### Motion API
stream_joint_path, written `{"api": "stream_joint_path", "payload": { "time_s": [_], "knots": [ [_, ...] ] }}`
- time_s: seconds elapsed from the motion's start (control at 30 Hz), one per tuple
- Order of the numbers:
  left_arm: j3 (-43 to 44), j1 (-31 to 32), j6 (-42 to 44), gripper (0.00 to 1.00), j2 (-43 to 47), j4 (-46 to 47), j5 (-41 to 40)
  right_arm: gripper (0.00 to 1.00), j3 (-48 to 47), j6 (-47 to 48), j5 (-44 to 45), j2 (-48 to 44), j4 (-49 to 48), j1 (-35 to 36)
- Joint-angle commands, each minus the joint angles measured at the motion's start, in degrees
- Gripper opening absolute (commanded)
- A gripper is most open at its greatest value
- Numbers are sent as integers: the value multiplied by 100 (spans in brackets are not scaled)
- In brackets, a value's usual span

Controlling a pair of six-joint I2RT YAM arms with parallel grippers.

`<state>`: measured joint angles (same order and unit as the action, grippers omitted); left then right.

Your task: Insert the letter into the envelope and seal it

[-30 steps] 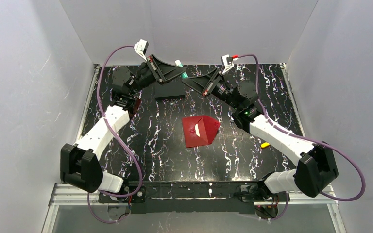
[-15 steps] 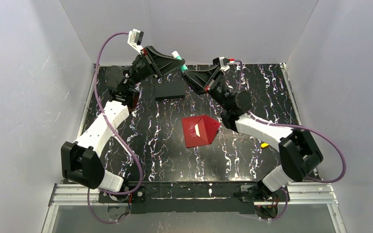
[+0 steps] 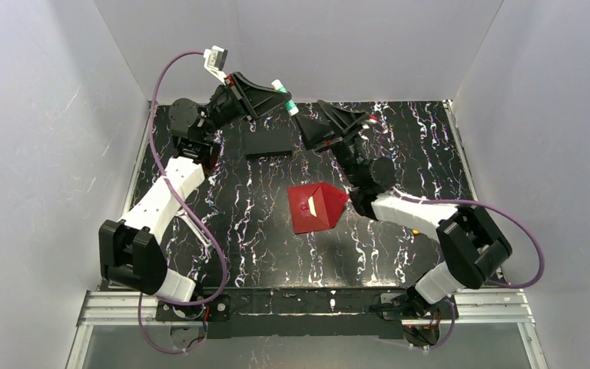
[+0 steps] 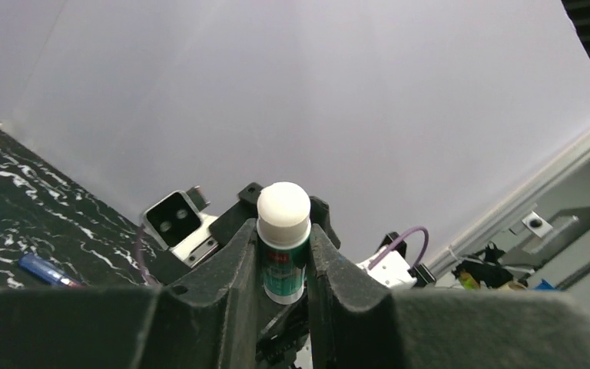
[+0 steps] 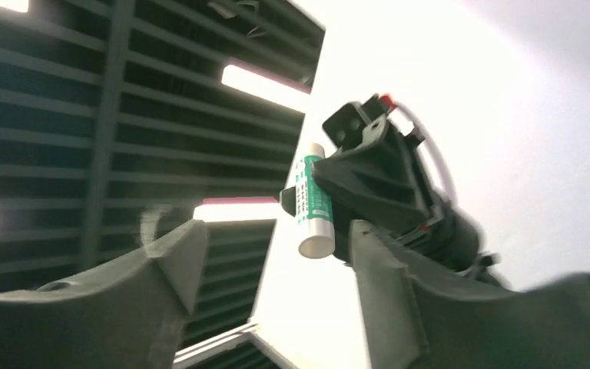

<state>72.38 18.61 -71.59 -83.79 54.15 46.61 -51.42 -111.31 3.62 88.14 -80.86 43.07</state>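
The envelope (image 3: 319, 215) lies mid-surface (image 3: 238, 223), a pale sliver of letter (image 3: 313, 207) showing inside; insertion seems done, gluing and sealing remain. Far off, the left end effector (image 3: 273, 96) clamps a glue stick (image 3: 289, 104); the right end effector (image 5: 276, 238) gapes empty beside it.

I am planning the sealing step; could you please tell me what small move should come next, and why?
Probably bring the open right gripper onto the white cap of the green-labelled glue stick and close, to pull it off: the left gripper clamps the stick, its cap looks on, and the red paper envelope lies below.
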Motion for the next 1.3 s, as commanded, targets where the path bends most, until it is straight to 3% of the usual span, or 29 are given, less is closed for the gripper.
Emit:
{"api": "stream_joint_path", "payload": {
  "time_s": [0.0, 0.1, 0.17, 0.33, 0.37, 0.47, 0.57, 0.73, 0.87, 1.13, 1.27],
  "knots": [
    [-49, -138, 625, 0, 516, -845, -360, 87, 582, 1321, 536, -929, 213, -373],
    [-453, -135, 737, 0, 752, -1615, -768, 97, 702, 3531, -10, -1769, 2794, -422],
    [-756, -135, 670, 0, 819, -1844, -772, 98, 283, 5154, -398, -2021, 4156, -346],
    [-1065, -135, 861, 0, 997, -2156, -598, 95, -295, 7302, -747, -2099, 5728, -236],
    [-1059, -130, 956, 0, 1017, -2295, -580, 92, -367, 7706, -775, -2087, 5897, -215],
    [-1018, -130, 1097, 0, 1046, -2561, -567, 72, -690, 8361, -785, -2005, 6537, -149],
    [-976, -131, 1134, 0, 1041, -2690, -549, 61, -1006, 8724, -782, -1887, 6884, -37],
    [-950, -130, 1156, 0, 994, -2734, -449, 78, -1401, 8685, -914, -1599, 6862, 102],
    [-917, -133, 1152, 0, 998, -2737, -371, 80, -1566, 8268, -1134, -1379, 6582, 114],
    [-876, -130, 1130, 0, 1048, -2736, -304, 50, -1788, 7773, -1274, -1156, 6376, 111],
    [-855, -131, 1134, 0, 1050, -2735, -240, 29, -1774, 7563, -1307, -1134, 6165, 114]
  ]
}}
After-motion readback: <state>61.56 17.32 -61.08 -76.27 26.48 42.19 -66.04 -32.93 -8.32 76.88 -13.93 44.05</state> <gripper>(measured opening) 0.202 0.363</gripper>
